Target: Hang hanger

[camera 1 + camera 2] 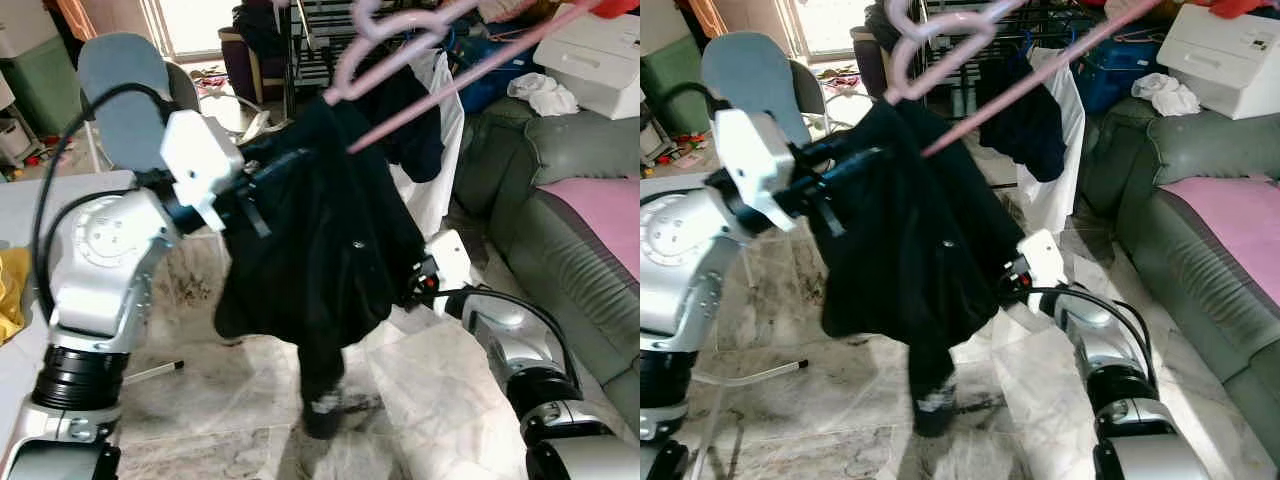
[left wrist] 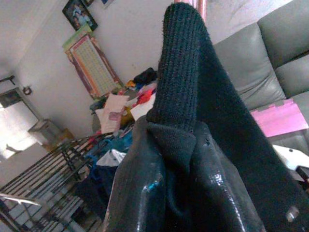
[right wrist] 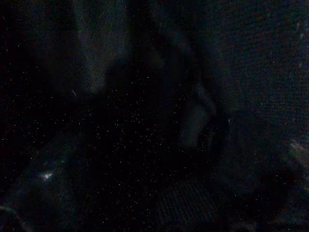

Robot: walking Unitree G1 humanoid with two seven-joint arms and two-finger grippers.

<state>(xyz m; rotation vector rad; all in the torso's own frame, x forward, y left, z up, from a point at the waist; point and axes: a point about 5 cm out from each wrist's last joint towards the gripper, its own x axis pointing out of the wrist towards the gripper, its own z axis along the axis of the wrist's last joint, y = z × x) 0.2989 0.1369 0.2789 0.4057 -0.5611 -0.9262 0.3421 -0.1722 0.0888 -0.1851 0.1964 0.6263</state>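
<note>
A black garment [image 1: 320, 240] hangs from a pink hanger [image 1: 395, 40], held up in the air in front of me. My left gripper [image 1: 258, 182] is raised at the garment's upper left and is shut on its fabric. In the left wrist view a ribbed black edge [image 2: 181, 72] stands up between the glossy black fingers [image 2: 145, 193]. My right gripper reaches into the garment's lower right side from behind its white wrist block [image 1: 447, 262], and the cloth hides its fingers. The right wrist view is almost black, pressed against dark fabric.
A metal drying rack [image 1: 320, 50] with dark clothes and a white garment [image 1: 445, 130] stands behind. To the right are a green sofa [image 1: 540, 230] with a pink cloth [image 1: 605, 205] and a white box [image 1: 600, 60]. At left are a blue-grey chair [image 1: 120, 80] and a white table [image 1: 25, 205].
</note>
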